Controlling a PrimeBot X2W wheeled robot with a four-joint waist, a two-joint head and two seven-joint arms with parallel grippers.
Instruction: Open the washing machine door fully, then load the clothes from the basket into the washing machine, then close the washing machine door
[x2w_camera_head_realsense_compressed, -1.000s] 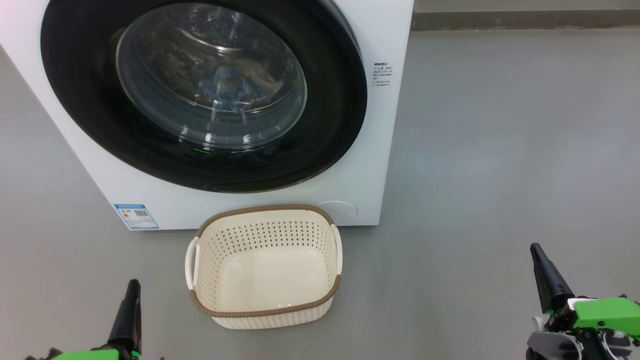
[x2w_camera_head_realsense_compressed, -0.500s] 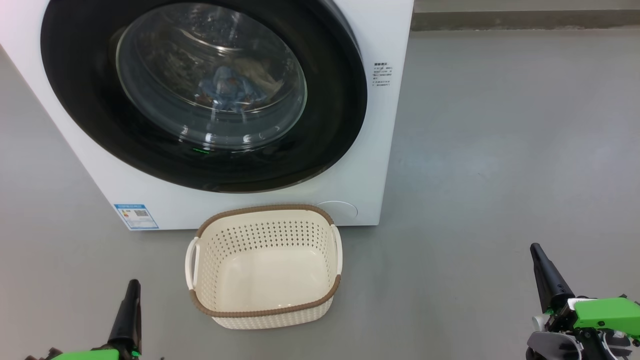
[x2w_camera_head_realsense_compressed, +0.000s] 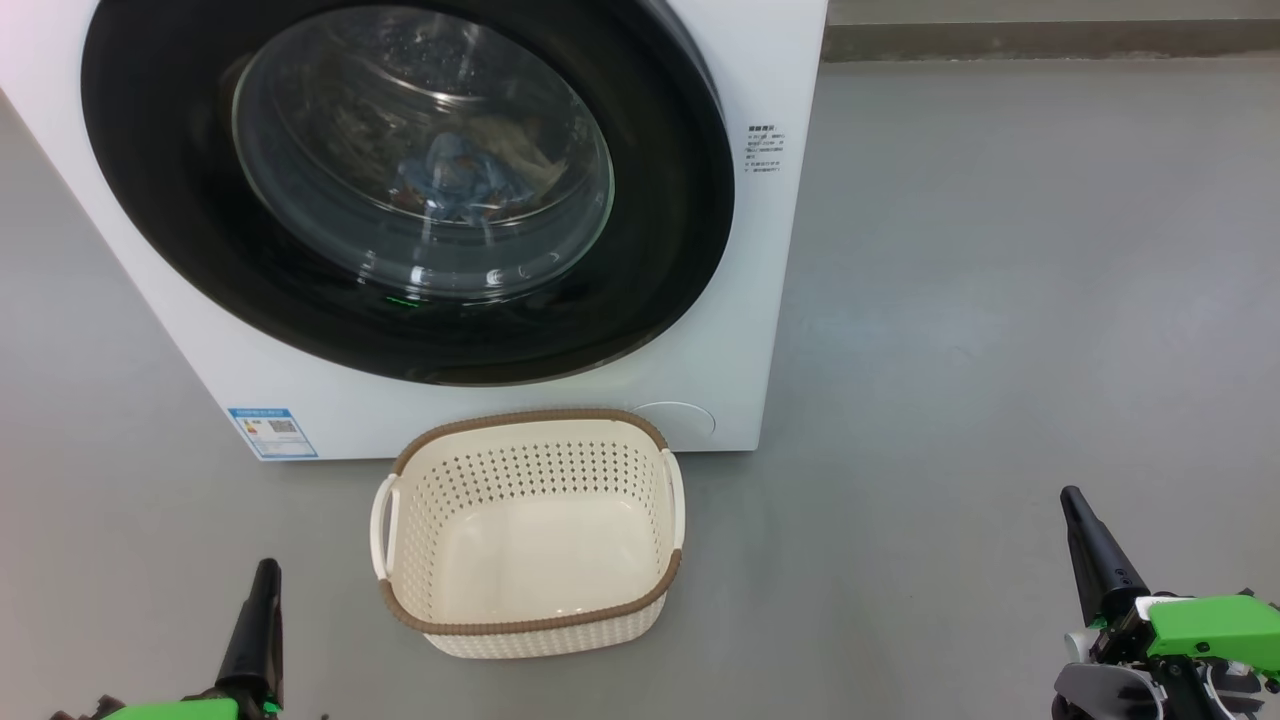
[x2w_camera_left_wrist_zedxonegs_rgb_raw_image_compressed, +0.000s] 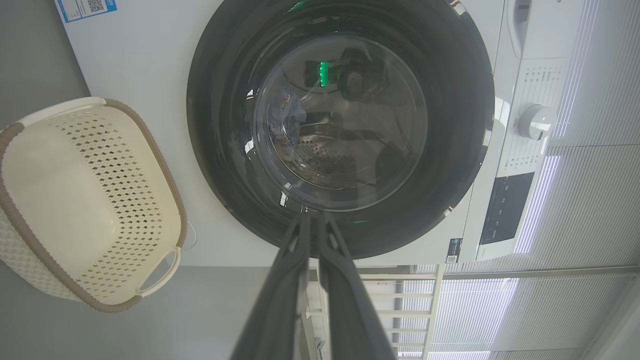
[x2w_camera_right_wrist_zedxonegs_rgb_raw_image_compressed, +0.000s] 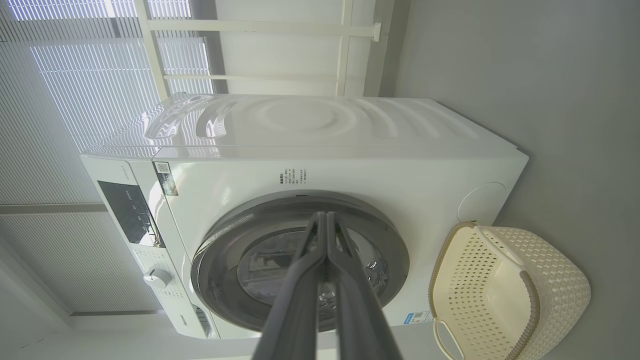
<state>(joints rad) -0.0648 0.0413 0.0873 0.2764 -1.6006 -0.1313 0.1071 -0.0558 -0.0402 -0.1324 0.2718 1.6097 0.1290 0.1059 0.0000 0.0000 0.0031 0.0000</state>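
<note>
The white washing machine (x2w_camera_head_realsense_compressed: 735, 330) stands ahead with its round black door (x2w_camera_head_realsense_compressed: 180, 260) closed flat against the front. Through the glass window the clothes (x2w_camera_head_realsense_compressed: 455, 180) lie in the drum, blue and cream. On the floor in front sits the cream basket (x2w_camera_head_realsense_compressed: 530, 610), with nothing inside it. My left gripper (x2w_camera_head_realsense_compressed: 265, 575) is shut at the lower left, apart from the basket. At the lower right my right gripper (x2w_camera_head_realsense_compressed: 1072, 497) is shut too, well clear of everything. In the wrist views the left gripper (x2w_camera_left_wrist_zedxonegs_rgb_raw_image_compressed: 313, 216) and right gripper (x2w_camera_right_wrist_zedxonegs_rgb_raw_image_compressed: 326, 216) both point at the door with fingers together.
Grey floor (x2w_camera_head_realsense_compressed: 1000, 300) spreads to the right of the machine. A blue label sticker (x2w_camera_head_realsense_compressed: 272, 432) marks the machine's lower left front. The control panel and knob (x2w_camera_left_wrist_zedxonegs_rgb_raw_image_compressed: 535, 121) show at the machine's top, with window blinds beyond.
</note>
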